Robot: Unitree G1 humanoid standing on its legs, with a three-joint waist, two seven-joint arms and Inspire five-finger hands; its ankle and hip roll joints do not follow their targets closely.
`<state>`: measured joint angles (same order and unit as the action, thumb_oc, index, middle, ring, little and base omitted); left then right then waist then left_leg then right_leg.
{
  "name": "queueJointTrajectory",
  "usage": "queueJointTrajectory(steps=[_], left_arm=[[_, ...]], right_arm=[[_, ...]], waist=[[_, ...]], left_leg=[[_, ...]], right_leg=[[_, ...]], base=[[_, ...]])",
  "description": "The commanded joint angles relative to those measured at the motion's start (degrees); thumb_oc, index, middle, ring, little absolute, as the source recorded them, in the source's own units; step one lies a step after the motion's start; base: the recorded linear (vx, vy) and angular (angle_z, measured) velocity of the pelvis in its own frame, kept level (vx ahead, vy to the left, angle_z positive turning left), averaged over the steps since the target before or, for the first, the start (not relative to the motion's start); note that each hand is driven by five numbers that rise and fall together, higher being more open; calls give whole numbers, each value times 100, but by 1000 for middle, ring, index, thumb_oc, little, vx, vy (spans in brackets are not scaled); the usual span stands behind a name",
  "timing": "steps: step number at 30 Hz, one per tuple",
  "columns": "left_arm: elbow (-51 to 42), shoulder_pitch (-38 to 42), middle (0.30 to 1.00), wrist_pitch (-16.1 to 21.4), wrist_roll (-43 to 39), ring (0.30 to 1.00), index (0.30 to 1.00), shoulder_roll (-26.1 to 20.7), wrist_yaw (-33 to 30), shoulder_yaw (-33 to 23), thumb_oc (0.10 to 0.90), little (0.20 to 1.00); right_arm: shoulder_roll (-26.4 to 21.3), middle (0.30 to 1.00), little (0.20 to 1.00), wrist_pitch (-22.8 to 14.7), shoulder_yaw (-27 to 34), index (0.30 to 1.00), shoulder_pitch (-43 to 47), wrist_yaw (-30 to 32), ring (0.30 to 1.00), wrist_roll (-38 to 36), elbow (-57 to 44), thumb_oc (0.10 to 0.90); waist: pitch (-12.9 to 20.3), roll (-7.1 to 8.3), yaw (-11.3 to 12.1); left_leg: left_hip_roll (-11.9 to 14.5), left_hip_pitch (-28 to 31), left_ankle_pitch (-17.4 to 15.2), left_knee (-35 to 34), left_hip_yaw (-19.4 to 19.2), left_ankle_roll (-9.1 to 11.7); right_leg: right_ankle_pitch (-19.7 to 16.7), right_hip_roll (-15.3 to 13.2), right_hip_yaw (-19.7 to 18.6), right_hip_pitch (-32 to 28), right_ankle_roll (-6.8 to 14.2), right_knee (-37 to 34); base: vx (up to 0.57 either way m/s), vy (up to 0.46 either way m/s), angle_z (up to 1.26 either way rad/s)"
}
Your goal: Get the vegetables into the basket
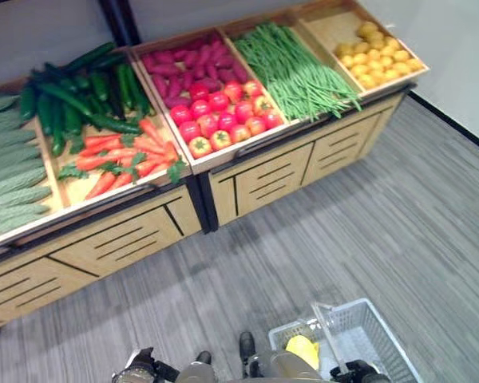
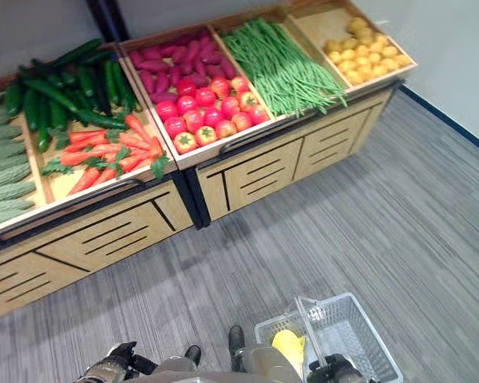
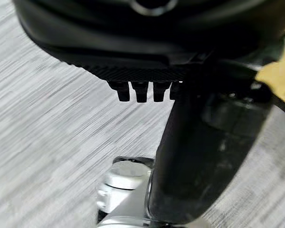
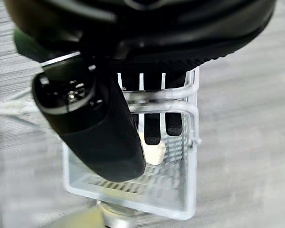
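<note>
A white wire basket (image 1: 387,339) hangs low at my right side over the grey floor, and a yellow vegetable (image 1: 302,349) lies in it. My right hand (image 4: 173,124) is shut on the basket's handle (image 4: 156,97), with the fingers curled round the bar. My left hand (image 3: 140,90) hangs at my left side above the floor, its fingers open and holding nothing. Ahead stands a wooden produce stand (image 1: 263,179) with carrots (image 1: 124,155), dark cucumbers (image 1: 72,96), red tomatoes (image 1: 223,112) and green beans (image 1: 295,72).
The stand also holds pale green gourds (image 1: 8,175) at far left, purple sweet potatoes (image 1: 184,68) behind the tomatoes and yellow produce (image 1: 375,56) at far right. Grey floor (image 1: 343,239) lies between me and the stand.
</note>
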<state>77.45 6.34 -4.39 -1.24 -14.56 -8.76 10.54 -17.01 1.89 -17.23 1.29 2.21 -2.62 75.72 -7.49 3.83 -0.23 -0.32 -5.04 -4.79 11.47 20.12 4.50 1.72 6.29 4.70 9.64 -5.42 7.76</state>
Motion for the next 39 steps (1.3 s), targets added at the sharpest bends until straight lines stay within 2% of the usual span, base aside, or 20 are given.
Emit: queueJointTrajectory(steps=[1,2,3,4,5,6,7,9,11,13,17,25,30,32,33,34,36,37,39], left_arm=[[-46,-90,1000,-23,-83,1000,1000,-62,-46,-110,900,1000],[-66,-90,1000,-26,-104,1000,1000,-37,-45,-113,900,1000],[-66,-90,1000,-27,-104,1000,1000,-37,-45,-112,900,1000],[-99,-98,1000,-39,-66,1000,1000,-11,-19,-88,900,1000],[-169,-85,1000,-36,-19,1000,1000,12,1,-63,900,1000],[-170,-86,1000,-37,-19,1000,1000,13,1,-63,900,1000],[-200,-74,1000,-38,-3,1000,1000,22,14,-39,900,1000],[-240,-34,1000,-36,35,1000,1000,33,11,16,900,1000],[-263,-38,1000,-43,51,1000,1000,31,17,41,900,1000],[-257,-77,1000,-52,88,1000,1000,13,42,42,900,1000],[-218,-127,1000,-58,220,1000,1000,-63,72,59,900,1000],[-175,-186,1000,-61,342,1000,1000,-154,68,29,900,1000],[-552,-191,1000,24,78,1000,1000,-247,-85,-77,900,1000],[-1353,-262,1000,146,-79,1000,1000,-407,-171,-102,900,1000],[-2741,-534,1000,334,-268,1000,1000,-732,-190,-267,900,1000],[-2745,-537,1000,331,-268,1000,1000,-734,-189,-269,900,1000],[-4077,-839,1000,485,-252,1000,1000,-1075,-164,-519,900,1000],[-5038,-1065,1000,539,-117,1000,1000,-1378,-194,-867,900,1000],[-5247,-1102,1000,532,-50,1000,1000,-1449,-244,-985,900,1000]], right_arm=[[-296,300,300,-50,246,300,-96,-15,300,-49,-93,400],[-312,300,300,-65,326,300,-103,-33,300,-95,-138,400],[-312,300,300,-65,326,300,-103,-33,300,-95,-138,400],[-327,300,300,-58,376,300,-109,-36,300,-122,-158,400],[-328,300,300,-38,481,300,-134,-44,300,-140,-176,400],[-329,300,300,-38,481,300,-134,-44,300,-140,-176,400],[-319,300,300,-29,520,300,-148,-47,300,-156,-177,400],[-294,300,300,-8,561,300,-164,-37,300,-166,-163,400],[-270,300,300,4,558,300,-166,-41,300,-141,-141,400],[-228,300,300,28,508,300,-153,-46,300,-79,-106,400],[-131,300,300,47,383,300,-66,-46,300,56,-63,400],[-31,300,300,84,322,300,-46,-57,300,172,-83,400],[-42,300,300,46,380,300,-68,-9,300,144,-109,400],[-70,300,300,9,442,300,-129,24,300,100,-249,400],[-148,300,300,-36,547,300,-262,18,300,106,-504,400],[-147,300,300,-36,545,300,-263,18,300,106,-504,400],[-193,300,300,-62,698,300,-411,-24,300,113,-672,400],[-236,300,300,-71,821,300,-564,-101,300,181,-742,400],[-239,300,300,-63,854,300,-595,-129,300,200,-733,400]], waist=[[-19,-10,-169],[-57,-56,-278],[-52,-55,-277],[-96,-92,-358],[-126,-200,-515],[-130,-201,-520],[-131,-249,-568],[-117,-271,-632],[-117,-244,-632],[-78,-214,-585],[23,-171,-429],[72,-200,-353],[128,-247,-323],[128,-270,-320],[116,-285,-321],[123,-284,-314],[140,-286,-303],[196,-279,-302],[219,-271,-314]], left_leg=[[-282,671,90,-781,-514,-508],[-122,606,26,-853,-1389,-574],[-124,598,26,-849,-1390,-574],[-2,627,-37,-959,-1959,-590],[177,710,66,-1335,-2998,-518],[175,720,73,-1348,-2993,-518],[188,720,179,-1524,-3184,-478],[173,570,348,-1646,-3191,-421],[173,568,340,-1645,-3254,-429],[156,609,235,-1647,-3225,-458],[110,655,98,-1647,-3403,-548],[15,885,-70,-1647,-3421,-666],[-23,965,-126,-1647,-3402,-682],[-30,979,-123,-1647,-3381,-677],[-29,1001,-112,-1647,-3360,-665],[-28,996,-111,-1647,-3368,-665],[-23,1022,-105,-1647,-3350,-653],[-23,1088,-129,-1647,-3339,-640],[-23,1122,-138,-1647,-3331,-636]], right_leg=[[375,-179,-835,-21,566,20],[447,-313,-559,-125,568,-40],[447,-314,-560,-118,569,-38],[505,-371,-412,-165,596,-19],[555,-523,7,-248,663,-6],[557,-524,13,-255,664,-8],[557,-571,196,-279,694,-8],[552,-659,454,-306,732,37],[538,-694,526,-386,741,24],[508,-661,484,-470,764,-95],[190,-678,233,-638,889,-616],[226,-721,97,-807,957,-541],[191,-734,41,-915,990,-669],[173,-732,12,-917,1006,-676],[153,-729,-10,-933,1030,-682],[147,-727,-18,-927,1029,-689],[144,-731,-14,-952,1046,-701],[156,-736,-8,-1030,1063,-733],[163,-739,-4,-1072,1066,-745]], base=[[132,-77,55],[78,-29,70],[83,-2,104],[35,73,123],[37,72,105],[24,88,170],[4,58,165],[9,77,149],[49,125,60],[80,213,1],[40,209,-31],[56,162,-14],[40,49,-2],[29,28,-3],[14,16,-4],[0,0,0],[20,-5,-1],[37,-8,0],[45,-22,2]])
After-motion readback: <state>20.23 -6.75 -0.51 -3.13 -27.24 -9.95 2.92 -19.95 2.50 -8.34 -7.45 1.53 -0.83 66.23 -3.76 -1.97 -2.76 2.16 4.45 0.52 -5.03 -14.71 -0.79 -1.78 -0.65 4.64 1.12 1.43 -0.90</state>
